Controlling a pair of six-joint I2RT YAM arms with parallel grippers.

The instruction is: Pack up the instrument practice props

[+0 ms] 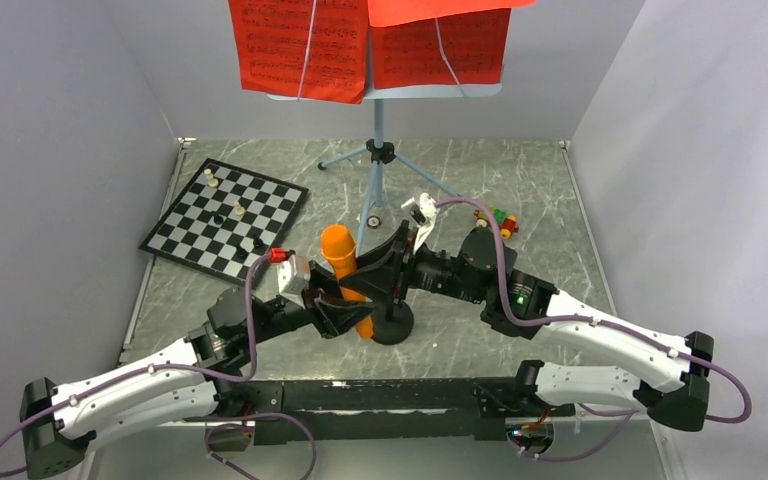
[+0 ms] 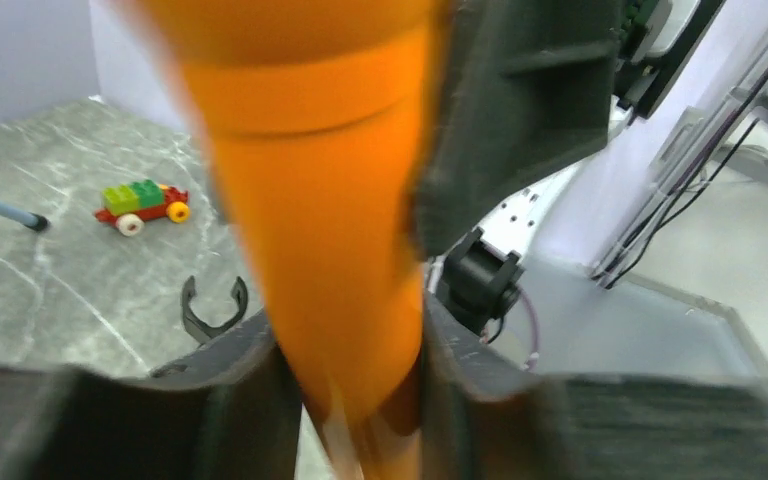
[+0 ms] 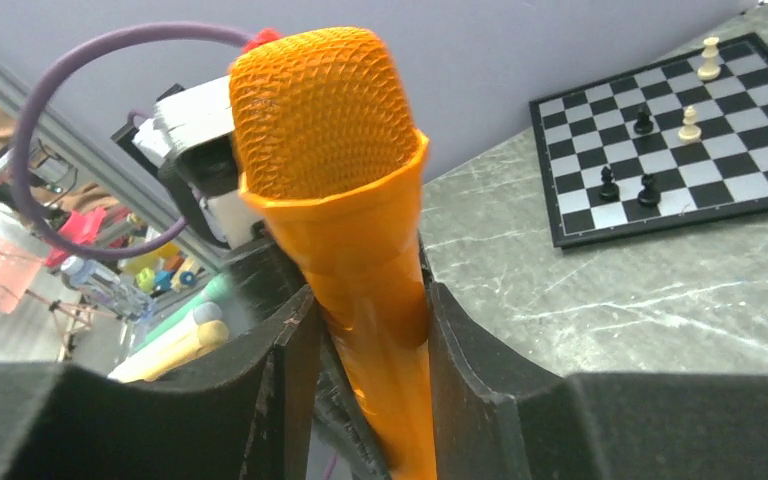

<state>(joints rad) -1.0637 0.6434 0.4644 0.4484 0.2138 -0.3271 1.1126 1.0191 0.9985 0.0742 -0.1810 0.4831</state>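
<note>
The orange microphone (image 1: 343,268) stands tilted over the middle of the table, just left of the black round-base mic stand (image 1: 394,326). My left gripper (image 1: 343,312) is shut on its lower handle; in the left wrist view the handle (image 2: 320,200) fills the gap between the fingers. My right gripper (image 1: 386,262) is shut on the handle higher up, below the mesh head (image 3: 320,115). The light-blue tripod music stand (image 1: 377,150) stands at the back with red music sheets (image 1: 300,45) on its desk.
A chessboard (image 1: 225,215) with several pieces lies at the back left. A small brick toy car (image 1: 497,220) sits at the right. A black clip (image 2: 213,310) sits on top of the mic stand. Grey walls enclose three sides.
</note>
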